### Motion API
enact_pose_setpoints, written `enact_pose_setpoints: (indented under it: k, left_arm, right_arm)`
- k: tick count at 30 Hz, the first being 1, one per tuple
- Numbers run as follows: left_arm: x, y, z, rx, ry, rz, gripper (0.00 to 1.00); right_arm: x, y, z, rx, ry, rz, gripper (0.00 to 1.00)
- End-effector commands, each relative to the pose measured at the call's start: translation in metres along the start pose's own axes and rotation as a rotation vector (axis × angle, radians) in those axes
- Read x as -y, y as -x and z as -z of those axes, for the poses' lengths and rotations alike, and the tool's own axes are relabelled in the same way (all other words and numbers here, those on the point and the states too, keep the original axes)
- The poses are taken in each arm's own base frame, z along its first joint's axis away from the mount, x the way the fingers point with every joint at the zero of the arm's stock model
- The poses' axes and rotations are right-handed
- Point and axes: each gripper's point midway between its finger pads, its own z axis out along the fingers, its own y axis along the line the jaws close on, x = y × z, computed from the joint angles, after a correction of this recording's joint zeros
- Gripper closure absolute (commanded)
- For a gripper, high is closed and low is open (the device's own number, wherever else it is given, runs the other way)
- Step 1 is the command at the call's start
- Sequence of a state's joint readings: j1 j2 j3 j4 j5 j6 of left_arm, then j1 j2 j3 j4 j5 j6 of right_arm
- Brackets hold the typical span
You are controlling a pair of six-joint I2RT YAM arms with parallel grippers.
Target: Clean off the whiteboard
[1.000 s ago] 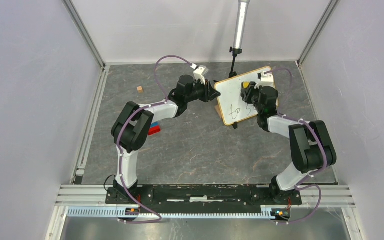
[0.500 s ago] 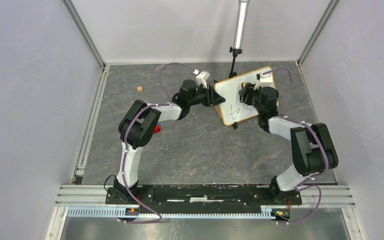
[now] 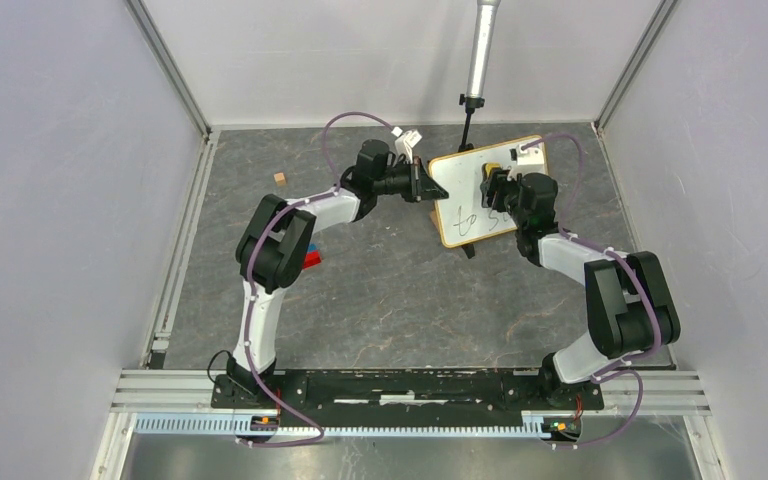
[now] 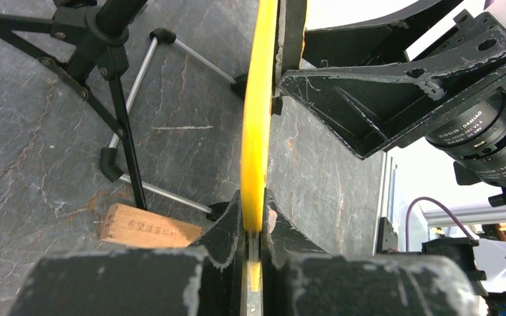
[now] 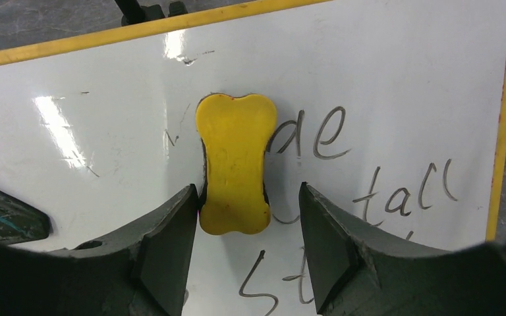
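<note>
Left gripper [image 4: 253,220] is clamped on the whiteboard [image 3: 465,200], its yellow frame edge pinched between the fingers. The left arm has stretched further toward the board than a second ago. Right gripper [image 5: 247,197] is over the board face with jaws apart. A yellow eraser [image 5: 234,161] sits between them, touching one finger with a gap to the other. That gripper has stayed almost in place over the board. Handwriting remains right of and below the eraser. The board stands tilted between both grippers, with a tripod [image 4: 115,85] just behind it.

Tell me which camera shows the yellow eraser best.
Right wrist: the yellow eraser fills the middle, flat on the whiteboard, inside the right gripper. Top external shows only a yellow speck. Left wrist shows the board's yellow edge, not the eraser.
</note>
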State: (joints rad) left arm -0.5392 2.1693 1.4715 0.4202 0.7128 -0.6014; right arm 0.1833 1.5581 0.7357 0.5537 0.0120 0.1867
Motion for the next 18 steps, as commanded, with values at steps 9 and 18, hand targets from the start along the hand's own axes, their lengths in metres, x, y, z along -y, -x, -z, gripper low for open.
enact_pose_setpoints:
  k: [9, 18]
  left_arm:
    - [-0.019, -0.033, 0.013, -0.015, 0.038, 0.078, 0.98]
    - [-0.041, -0.046, 0.008, -0.023, 0.129, 0.098, 0.98]
  right_arm:
    - [-0.006, 0.032, -0.005, 0.074, 0.008, -0.003, 0.3]
    - [-0.012, 0.041, -0.01, 0.096, 0.009, 0.011, 0.37]
